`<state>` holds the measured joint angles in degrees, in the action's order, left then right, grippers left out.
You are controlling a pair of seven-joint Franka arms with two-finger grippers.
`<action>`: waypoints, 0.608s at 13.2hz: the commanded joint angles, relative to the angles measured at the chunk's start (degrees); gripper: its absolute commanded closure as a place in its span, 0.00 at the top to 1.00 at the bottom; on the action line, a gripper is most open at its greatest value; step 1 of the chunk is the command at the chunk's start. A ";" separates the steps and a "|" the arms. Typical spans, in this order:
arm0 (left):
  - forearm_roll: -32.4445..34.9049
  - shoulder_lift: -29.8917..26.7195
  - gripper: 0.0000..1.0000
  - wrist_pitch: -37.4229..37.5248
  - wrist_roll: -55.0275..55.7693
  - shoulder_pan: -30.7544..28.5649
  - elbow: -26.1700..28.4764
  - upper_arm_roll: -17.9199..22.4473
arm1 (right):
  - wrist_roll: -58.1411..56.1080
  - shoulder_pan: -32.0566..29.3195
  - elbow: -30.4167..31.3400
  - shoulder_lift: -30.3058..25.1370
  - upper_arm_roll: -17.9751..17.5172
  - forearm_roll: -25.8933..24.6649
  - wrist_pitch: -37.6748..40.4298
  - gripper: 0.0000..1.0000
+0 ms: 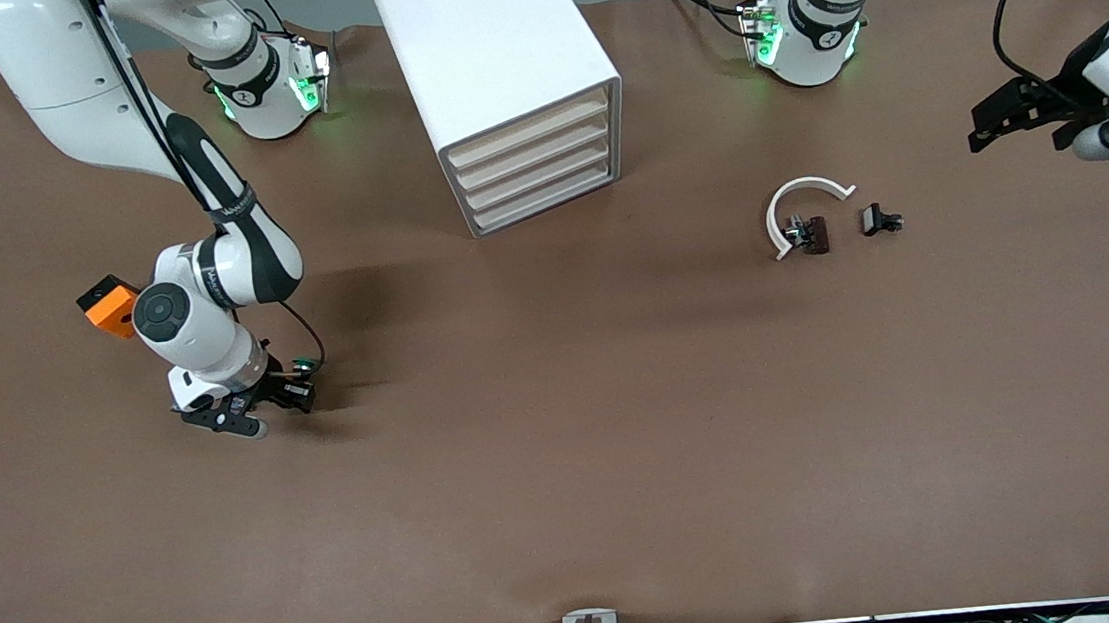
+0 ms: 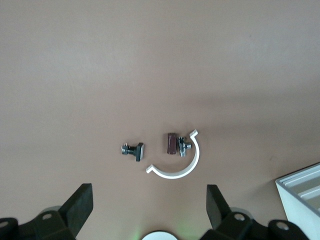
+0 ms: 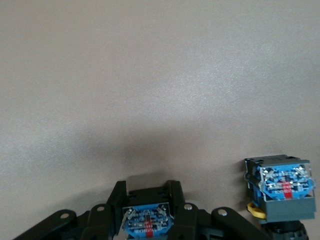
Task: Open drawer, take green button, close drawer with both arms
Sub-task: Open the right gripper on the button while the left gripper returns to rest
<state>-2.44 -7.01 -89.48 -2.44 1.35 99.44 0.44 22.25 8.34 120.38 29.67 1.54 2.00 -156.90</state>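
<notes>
Right gripper (image 1: pixel 293 393) grips button (image 3: pixel 147 224); cabinet (image 1: pixel 505 85) farther.

No readable text, label, brand, number or sign anywhere. Faint dark lettering on the black band of the right arm (image 1: pixel 230 211), too small to make out. Round marks beside the green lights on both arm bases (image 1: pixel 245 96), not legible either. Red strips on the blue base of the button (image 3: pixel 148 223) and on a second blue-based part (image 3: pixel 285 188) beside it in the right wrist view, no characters to be read on them.
</notes>
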 commanded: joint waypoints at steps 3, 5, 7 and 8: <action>0.85 2.62 1.00 0.54 0.41 0.14 -5.04 -0.35 | 0.16 -0.87 -1.29 1.00 -0.13 0.02 0.01 1.00; 0.85 2.62 1.00 1.41 0.33 -0.03 -5.57 -0.35 | -0.02 -1.05 -2.34 0.83 -0.05 0.02 0.71 1.00; 0.85 2.53 1.00 2.99 -0.02 -0.03 -6.10 -0.35 | -0.11 -1.49 -2.69 0.04 -0.05 0.02 2.90 1.00; 0.77 2.53 1.00 3.09 0.32 0.14 -6.10 -0.52 | -0.19 -1.58 -3.31 -0.40 -0.05 -0.24 4.48 1.00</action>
<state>-2.44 -4.95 -88.13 -2.29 1.43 95.05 0.35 22.22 7.65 118.37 30.02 1.92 2.00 -155.21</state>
